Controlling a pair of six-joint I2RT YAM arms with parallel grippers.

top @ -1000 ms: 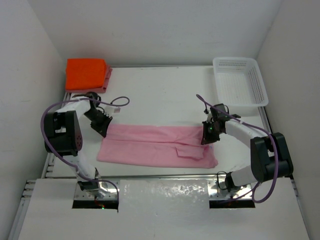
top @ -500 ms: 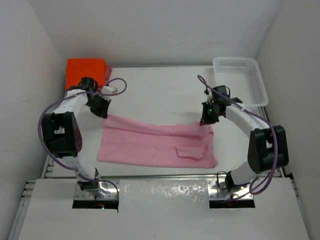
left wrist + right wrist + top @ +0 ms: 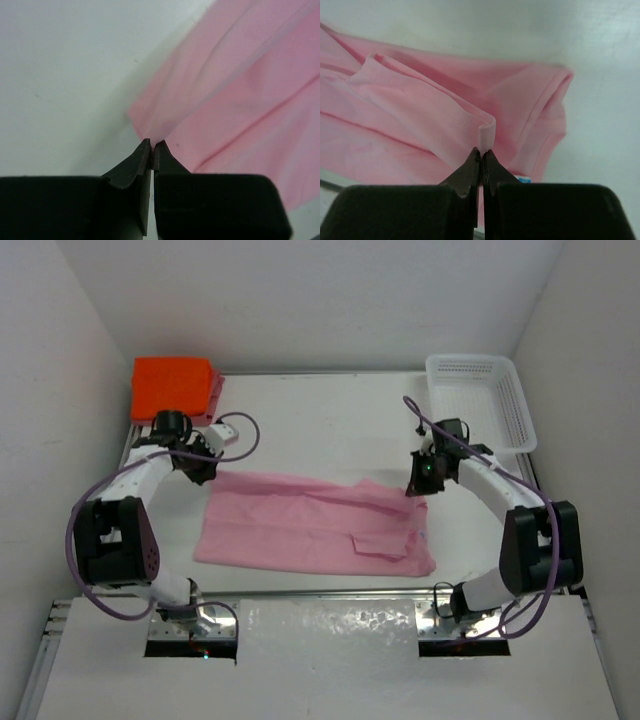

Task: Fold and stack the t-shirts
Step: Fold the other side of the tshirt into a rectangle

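The light pink t-shirt is lying partly folded across the middle of the frame on the white tabletop, with the left tool and right tool clenching its far edge at either end. A folded orange t-shirt is sitting at upper left and a white basket at upper right.

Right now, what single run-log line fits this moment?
step: folding pink t-shirt | left gripper: shut on its far-left corner | right gripper: shut on its far-right edge | orange t-shirt: folded, far-left
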